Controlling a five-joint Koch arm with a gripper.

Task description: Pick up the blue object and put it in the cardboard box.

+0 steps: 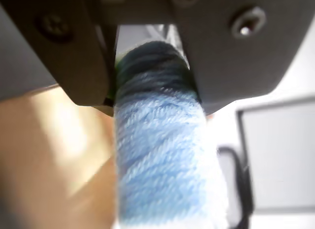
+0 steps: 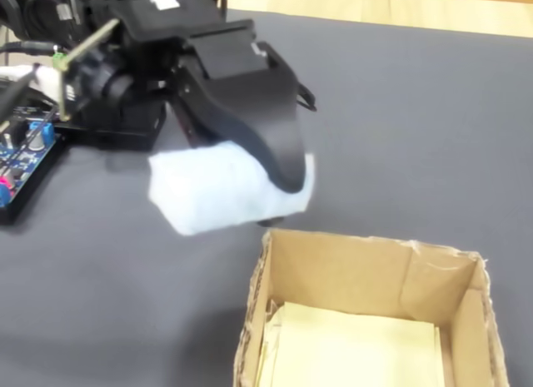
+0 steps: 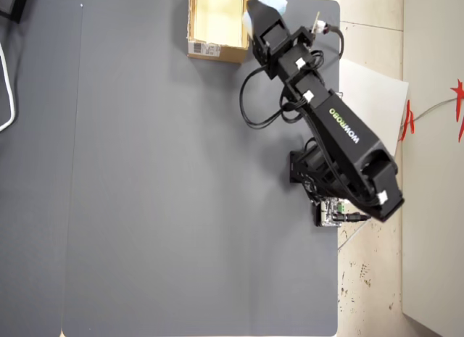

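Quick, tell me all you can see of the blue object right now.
The blue object is a pale sky-blue oblong, soft and yarn-like with fine ribbing in the wrist view. The gripper is shut on it and holds it in the air, roughly level, just outside the cardboard box's rim. It does not touch the box.

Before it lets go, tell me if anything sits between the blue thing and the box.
Nothing visible does. The gripper holds the blue object in the air just outside the cardboard box, beyond its far wall in the fixed view. The box stands open; only its pale lining shows inside.
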